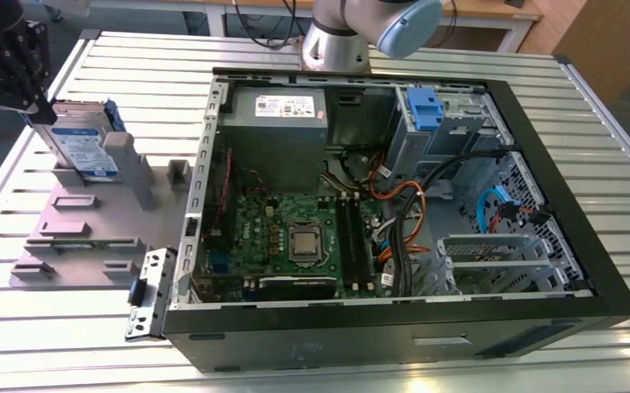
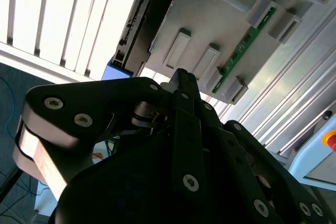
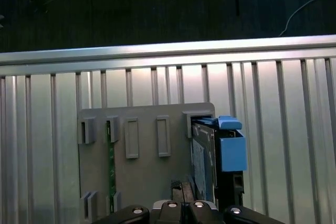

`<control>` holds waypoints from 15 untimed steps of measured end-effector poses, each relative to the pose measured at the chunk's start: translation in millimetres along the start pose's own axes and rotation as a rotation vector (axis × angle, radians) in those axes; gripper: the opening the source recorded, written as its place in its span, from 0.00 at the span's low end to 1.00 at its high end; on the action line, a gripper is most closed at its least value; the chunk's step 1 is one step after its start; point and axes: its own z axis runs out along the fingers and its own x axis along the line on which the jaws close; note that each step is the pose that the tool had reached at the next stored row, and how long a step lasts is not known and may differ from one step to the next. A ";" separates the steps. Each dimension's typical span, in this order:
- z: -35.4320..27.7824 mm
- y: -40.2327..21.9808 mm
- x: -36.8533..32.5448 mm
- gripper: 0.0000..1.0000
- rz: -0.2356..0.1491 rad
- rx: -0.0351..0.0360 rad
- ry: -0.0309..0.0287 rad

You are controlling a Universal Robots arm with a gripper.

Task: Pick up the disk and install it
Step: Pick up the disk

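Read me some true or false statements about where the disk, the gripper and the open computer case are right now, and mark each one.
1. The black computer case lies open, showing its green motherboard. True.
2. The silver metal hard drive in a blue plastic carrier is installed in that case. False: it stands on edge in the grey plastic holder, beside the case on the exterior view's left.
3. The black gripper hangs over the motherboard. False: it is above the holder, close to the drive.
4. A thin green circuit board sits in another slot of the holder. True.
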 end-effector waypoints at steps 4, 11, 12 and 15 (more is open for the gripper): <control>0.0 0.0 0.0 0.11 -0.007 -0.0001 0.0003; 0.0 0.0 0.0 0.11 -0.019 -0.0003 0.0008; 0.0 0.0 0.0 0.11 -0.020 -0.0003 0.0008; 0.0 0.0 0.0 0.11 -0.025 -0.0004 0.0011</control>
